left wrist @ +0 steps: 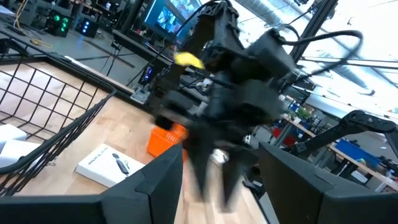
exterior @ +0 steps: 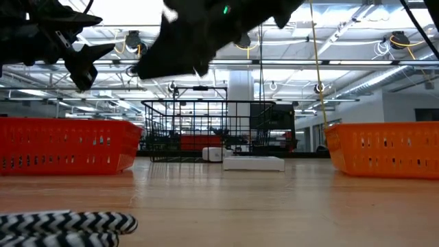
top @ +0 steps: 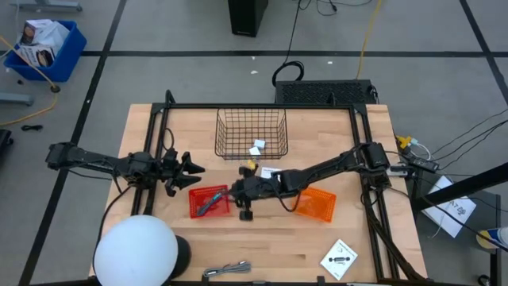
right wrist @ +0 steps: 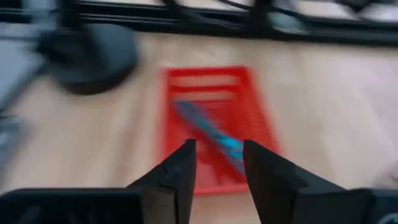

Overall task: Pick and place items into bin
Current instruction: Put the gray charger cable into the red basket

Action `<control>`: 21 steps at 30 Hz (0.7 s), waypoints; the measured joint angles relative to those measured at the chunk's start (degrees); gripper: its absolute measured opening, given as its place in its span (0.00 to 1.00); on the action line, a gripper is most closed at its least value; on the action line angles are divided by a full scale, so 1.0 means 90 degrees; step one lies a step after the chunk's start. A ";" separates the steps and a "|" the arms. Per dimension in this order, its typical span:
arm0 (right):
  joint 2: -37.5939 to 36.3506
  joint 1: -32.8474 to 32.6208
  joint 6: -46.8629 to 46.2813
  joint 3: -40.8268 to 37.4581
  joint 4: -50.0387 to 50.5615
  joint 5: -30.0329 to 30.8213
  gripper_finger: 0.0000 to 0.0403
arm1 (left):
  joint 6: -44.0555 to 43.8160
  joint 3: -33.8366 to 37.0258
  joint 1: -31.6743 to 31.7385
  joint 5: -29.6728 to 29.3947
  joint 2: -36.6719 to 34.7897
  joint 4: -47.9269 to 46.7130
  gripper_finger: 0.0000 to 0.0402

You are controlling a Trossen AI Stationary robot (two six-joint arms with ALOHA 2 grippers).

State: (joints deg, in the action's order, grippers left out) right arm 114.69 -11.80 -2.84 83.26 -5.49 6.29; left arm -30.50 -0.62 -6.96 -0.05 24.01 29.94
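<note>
The grey-blue plier-like tool [top: 208, 203] [right wrist: 210, 134] lies slantwise inside a red bin [top: 209, 201] [right wrist: 214, 127]. My right gripper [top: 238, 197] [right wrist: 217, 167] hovers open just right of and above that bin. Its fingers frame the tool without touching it. My left gripper [top: 190, 171] [left wrist: 221, 186] is open in the air left of the bin. White cubes [top: 257, 147] sit in the wire basket [top: 252, 133]. One white card [top: 270, 171] [left wrist: 106, 163] lies flat near the basket. The other card [top: 340, 258] lies by the near right corner.
An orange bin [top: 316, 204] [exterior: 384, 147] stands right of my right gripper. A lamp with a white dome [top: 135, 250] fills the near left corner. A striped cable [top: 227, 270] [exterior: 65, 223] lies along the near edge. A dark frame rail [top: 258, 106] borders the table.
</note>
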 joint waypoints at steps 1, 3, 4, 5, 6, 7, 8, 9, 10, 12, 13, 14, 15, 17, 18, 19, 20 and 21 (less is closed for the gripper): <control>-0.0002 -0.0100 0.0076 0.0003 -0.0001 -0.0186 0.32 | 0.0012 0.0000 0.0000 0.0000 0.0000 -0.0023 0.53; 0.0005 -0.0312 0.0105 0.0003 0.0145 -0.0399 0.33 | 0.0038 0.0000 0.0001 0.0000 -0.0001 -0.0071 0.53; 0.0013 -0.0423 0.0087 0.0002 0.0260 -0.0429 0.33 | 0.0039 0.0000 0.0000 0.0000 -0.0002 -0.0105 0.53; 0.0035 -0.0526 0.0059 0.0001 0.0345 -0.0428 0.33 | 0.0039 0.0000 0.0000 0.0000 0.0000 -0.0125 0.53; 0.0051 -0.0627 0.0034 0.0001 0.0433 -0.0420 0.33 | 0.0039 0.0000 0.0001 0.0000 0.0000 -0.0126 0.53; 0.0054 -0.0729 -0.0027 0.0001 0.0571 -0.0411 0.32 | 0.0036 0.0000 0.0000 0.0000 0.0000 -0.0119 0.53; 0.0055 -0.0833 -0.0116 0.0001 0.0697 -0.0415 0.32 | 0.0036 0.0000 0.0000 0.0000 0.0000 -0.0119 0.53; 0.0061 -0.0926 -0.0218 0.0001 0.0763 -0.0480 0.32 | 0.0036 0.0000 0.0000 0.0000 0.0000 -0.0119 0.53; 0.0063 -0.1016 -0.0283 0.0001 0.0817 -0.0597 0.32 | 0.0022 0.0000 0.0000 0.0000 0.0000 -0.0122 0.53; 0.0063 -0.1177 -0.0424 0.0001 0.0836 -0.0703 0.31 | -0.0022 0.0000 -0.0007 0.0001 0.0000 -0.0121 0.53; 0.0063 -0.1243 -0.0448 0.0001 0.0825 -0.0706 0.31 | -0.0070 0.0000 -0.0027 0.0005 0.0000 -0.0128 0.53; 0.0063 -0.1303 -0.0450 0.0001 0.0829 -0.0699 0.31 | -0.0098 0.0000 -0.0058 0.0004 0.0000 -0.0146 0.53; 0.0063 -0.1347 -0.0452 0.0001 0.0830 -0.0672 0.31 | -0.0128 0.0000 -0.0098 0.0004 0.0000 -0.0153 0.53; 0.0061 -0.1415 -0.0464 0.0001 0.0849 -0.0507 0.31 | -0.0127 0.0000 -0.0195 0.0005 0.0000 -0.0111 0.53; 0.0059 -0.1447 -0.0469 0.0001 0.0851 -0.0406 0.31 | -0.0119 0.0000 -0.0257 0.0005 0.0000 -0.0081 0.53; 0.0056 -0.1474 -0.0526 0.0001 0.0886 -0.0323 0.31 | -0.0094 0.0000 -0.0319 0.0002 -0.0002 -0.0061 0.52; 0.0051 -0.1492 -0.0604 0.0001 0.0958 -0.0231 0.31 | -0.0066 0.0000 -0.0383 0.0000 0.0000 -0.0051 0.51; 0.0051 -0.1502 -0.0707 0.0001 0.1051 -0.0175 0.31 | -0.0024 0.0000 -0.0435 -0.0011 0.0000 -0.0069 0.49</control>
State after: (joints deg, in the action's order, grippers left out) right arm 115.15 -25.32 -9.19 83.26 3.97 4.71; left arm -30.72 -0.62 -10.87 -0.15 24.01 29.32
